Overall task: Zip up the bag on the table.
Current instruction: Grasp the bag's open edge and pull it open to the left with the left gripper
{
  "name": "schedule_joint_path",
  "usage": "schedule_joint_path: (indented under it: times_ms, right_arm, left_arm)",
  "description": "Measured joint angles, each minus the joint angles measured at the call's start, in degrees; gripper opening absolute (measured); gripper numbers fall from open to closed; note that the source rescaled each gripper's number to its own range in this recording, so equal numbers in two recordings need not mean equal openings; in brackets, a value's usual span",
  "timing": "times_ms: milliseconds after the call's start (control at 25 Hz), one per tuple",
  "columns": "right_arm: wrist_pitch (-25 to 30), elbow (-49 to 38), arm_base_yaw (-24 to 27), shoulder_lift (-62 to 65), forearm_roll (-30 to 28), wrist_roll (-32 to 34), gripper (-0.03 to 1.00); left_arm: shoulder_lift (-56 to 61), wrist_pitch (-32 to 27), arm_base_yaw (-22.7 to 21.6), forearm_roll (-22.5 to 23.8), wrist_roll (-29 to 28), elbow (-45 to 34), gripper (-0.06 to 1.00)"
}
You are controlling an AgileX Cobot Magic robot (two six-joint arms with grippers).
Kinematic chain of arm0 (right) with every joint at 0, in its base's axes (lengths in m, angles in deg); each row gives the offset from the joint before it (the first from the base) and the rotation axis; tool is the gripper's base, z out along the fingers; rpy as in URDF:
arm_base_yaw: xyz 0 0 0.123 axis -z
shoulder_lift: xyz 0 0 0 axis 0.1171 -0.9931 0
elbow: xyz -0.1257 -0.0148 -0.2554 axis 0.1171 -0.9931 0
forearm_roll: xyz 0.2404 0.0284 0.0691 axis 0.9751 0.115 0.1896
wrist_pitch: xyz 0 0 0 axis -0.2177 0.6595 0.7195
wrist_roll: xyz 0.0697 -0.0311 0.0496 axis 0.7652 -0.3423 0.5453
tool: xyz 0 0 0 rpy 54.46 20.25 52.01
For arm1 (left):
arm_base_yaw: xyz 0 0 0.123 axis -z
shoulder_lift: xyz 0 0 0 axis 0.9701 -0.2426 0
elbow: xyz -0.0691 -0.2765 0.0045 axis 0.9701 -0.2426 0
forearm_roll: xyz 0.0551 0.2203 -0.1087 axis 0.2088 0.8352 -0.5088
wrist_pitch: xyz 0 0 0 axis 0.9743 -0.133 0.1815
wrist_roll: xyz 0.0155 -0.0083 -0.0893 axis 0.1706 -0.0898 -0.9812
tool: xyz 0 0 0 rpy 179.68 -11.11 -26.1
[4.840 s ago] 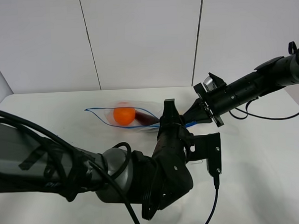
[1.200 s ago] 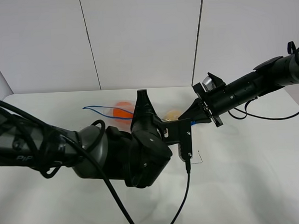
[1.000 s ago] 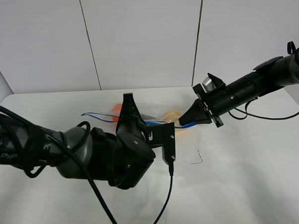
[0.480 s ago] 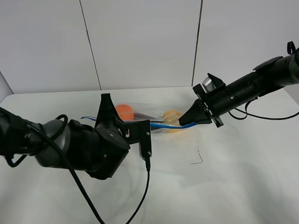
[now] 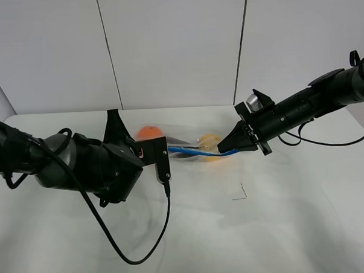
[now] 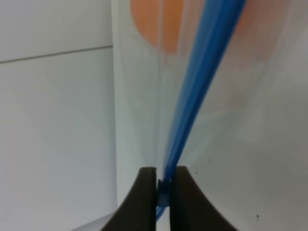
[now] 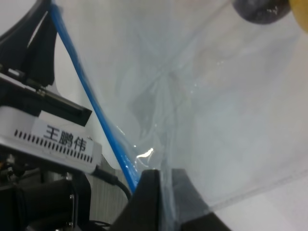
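Slid far to the left along the zipper strip (image 5: 195, 151) over the last few seconds, with the left end effector (image 6: 163, 185) carried from the middle of the bag (image 5: 185, 142) out to about the orange produce (image 5: 148, 132); no shift at the right end effector (image 5: 224, 151) in that time. Pinched shut on the blue strip in the left wrist view, fingertips on either face of it, most likely to press the two tracks together while travelling. Clenched likewise on the right, gripping the bag's film just beside the strip in the right wrist view, judged to be anchoring that end and keeping the strip taut and straight against the pull. Appears held up at the strip edge between the two holds, with the bag's body down on the table (image 5: 282, 217) toward its far middle, orange, dark and yellow produce (image 5: 209, 139) showing through. Reads as one closed blue line between the holds; cannot tell from the high view whether any open strip remains beyond the left pinch, hidden behind the arm. Plenty of bare table to the left and toward the near edge for further travel; less room behind, close to the wall (image 5: 178, 46). Worth watching for the strip slipping out of the pinch near the bag's end.
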Motion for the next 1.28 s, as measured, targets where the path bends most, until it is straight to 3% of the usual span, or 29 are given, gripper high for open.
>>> schedule_joint_path:
  times_ms: [1280]
  right_arm:
    - [0.0,0.0,0.0,0.0,-0.2,0.0,0.00]
  left_arm:
    - [0.0,0.3,-4.3,-0.5,-0.6,0.0,0.00]
